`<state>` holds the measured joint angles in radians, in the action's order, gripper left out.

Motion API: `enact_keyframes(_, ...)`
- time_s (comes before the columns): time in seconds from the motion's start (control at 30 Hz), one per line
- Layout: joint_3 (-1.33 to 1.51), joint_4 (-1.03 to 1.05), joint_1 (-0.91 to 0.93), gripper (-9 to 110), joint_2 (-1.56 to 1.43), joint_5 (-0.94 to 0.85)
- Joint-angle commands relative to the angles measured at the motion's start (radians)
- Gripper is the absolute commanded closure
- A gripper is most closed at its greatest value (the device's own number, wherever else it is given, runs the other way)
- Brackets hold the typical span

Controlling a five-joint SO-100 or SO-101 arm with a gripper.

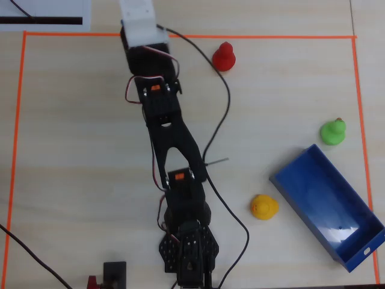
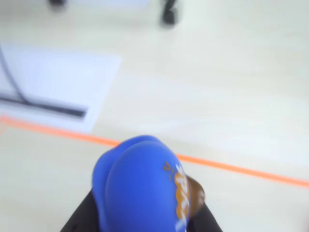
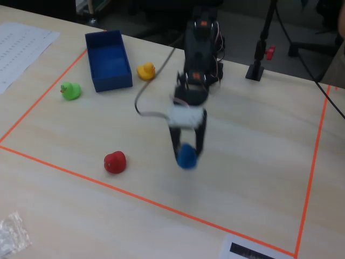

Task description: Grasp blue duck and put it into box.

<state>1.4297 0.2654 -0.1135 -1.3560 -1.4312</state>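
The blue duck (image 3: 187, 155) is a small bright blue rubber duck, clamped between my gripper's (image 3: 187, 152) black fingers near the table's middle, right of the red duck. In the wrist view the duck (image 2: 140, 188) fills the lower centre between the dark fingers (image 2: 79, 220); my gripper (image 2: 145, 215) is shut on it. In the overhead view the arm's white end (image 1: 139, 24) hides the duck. The box (image 1: 337, 211) is a long, empty dark blue tray at the right, and it shows at the far left in the fixed view (image 3: 108, 59), well away from the gripper.
A red duck (image 1: 224, 57) (image 3: 114, 162), a green duck (image 1: 332, 131) (image 3: 70, 90) and a yellow duck (image 1: 263, 206) (image 3: 146, 70) stand on the table; the yellow and green ones are beside the box. Orange tape (image 3: 151, 202) frames the work area. A black cable (image 1: 225, 102) trails from the arm.
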Motion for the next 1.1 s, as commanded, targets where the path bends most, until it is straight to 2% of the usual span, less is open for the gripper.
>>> enact_keyframes(0.0, -0.141, 0.627, 0.302, 101, -0.394, 0.052)
enact_keyframes(0.1, -0.137, 0.775, 0.614, 101, -0.479, -0.012)
enact_keyframes(0.23, -0.077, 0.815, 1.017, 101, -0.506, -0.166)
enact_keyframes(0.4, 0.092, 0.816, 1.325, 101, -0.526, -0.273)
enact_keyframes(0.57, 0.314, 0.692, 1.454, 101, -0.549, -0.296)
enact_keyframes(0.7, 0.502, 0.505, 1.489, 101, -0.541, -0.33)
enact_keyframes(0.9, 0.531, 0.307, 1.47, 101, -0.416, -0.353)
enact_keyframes(1.07, 0.549, 0.06, 1.474, 95, -0.261, -0.413)
